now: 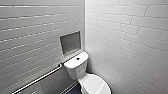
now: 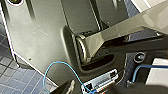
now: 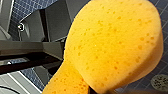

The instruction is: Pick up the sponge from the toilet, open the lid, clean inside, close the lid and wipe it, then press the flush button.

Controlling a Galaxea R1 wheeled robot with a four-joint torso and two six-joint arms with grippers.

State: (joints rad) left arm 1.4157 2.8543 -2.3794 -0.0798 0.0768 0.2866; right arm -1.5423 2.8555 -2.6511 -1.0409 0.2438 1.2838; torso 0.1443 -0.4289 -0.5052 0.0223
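Where the toilet (image 1: 75, 67) is hemmed by tiled walls (image 1: 120, 37) and a grab bar (image 1: 37, 80), the sponge (image 3: 112, 45) is clamped by the right gripper (image 3: 93, 90).

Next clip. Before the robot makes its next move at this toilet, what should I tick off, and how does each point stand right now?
1. Sponge held off the toilet: ok; it hangs over the floor tiles at the right wrist.
2. Lid down, nothing on it: ok.
3. Flush button uncovered: ok.
4. Grab bar apart from the lid: ok; it runs along the wall.
5. Toilet within arm's reach: cannot tell.
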